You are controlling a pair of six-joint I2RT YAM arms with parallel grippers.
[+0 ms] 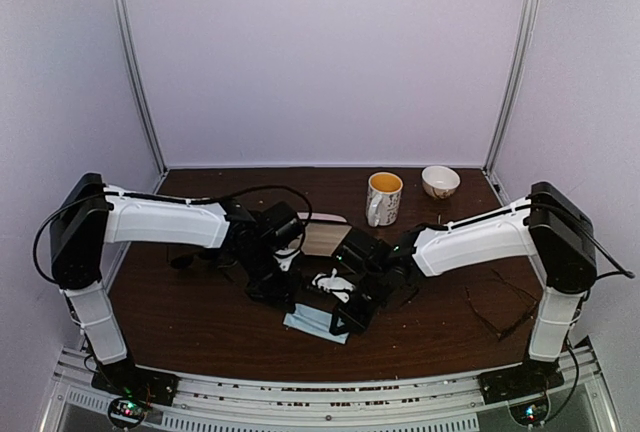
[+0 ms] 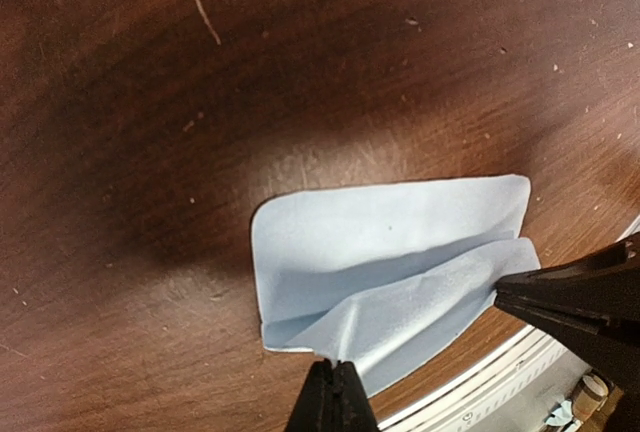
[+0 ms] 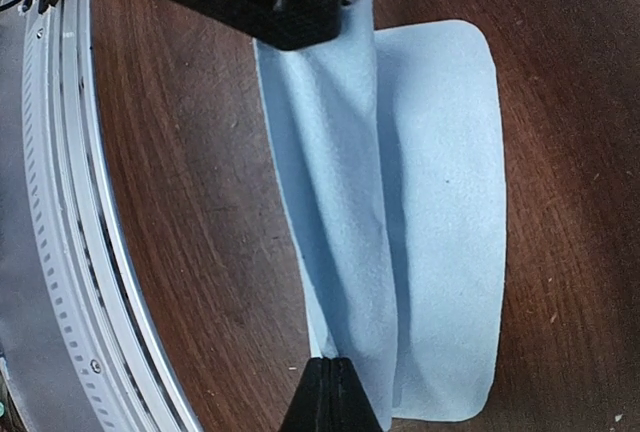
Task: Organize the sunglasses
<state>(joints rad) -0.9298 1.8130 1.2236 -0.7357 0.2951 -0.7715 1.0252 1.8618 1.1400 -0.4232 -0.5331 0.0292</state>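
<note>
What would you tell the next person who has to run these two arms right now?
Left claw: shut on the blue cloth, at one end of its raised fold.
Right claw: shut on the same cloth, at the other end.
Things: the cloth lies half folded near the table's front edge; one thin-framed pair of sunglasses lies by the right arm's base.
Done: no sunglasses visibly put away.
To do: finish the cloth, then probably fetch that pair.
</note>
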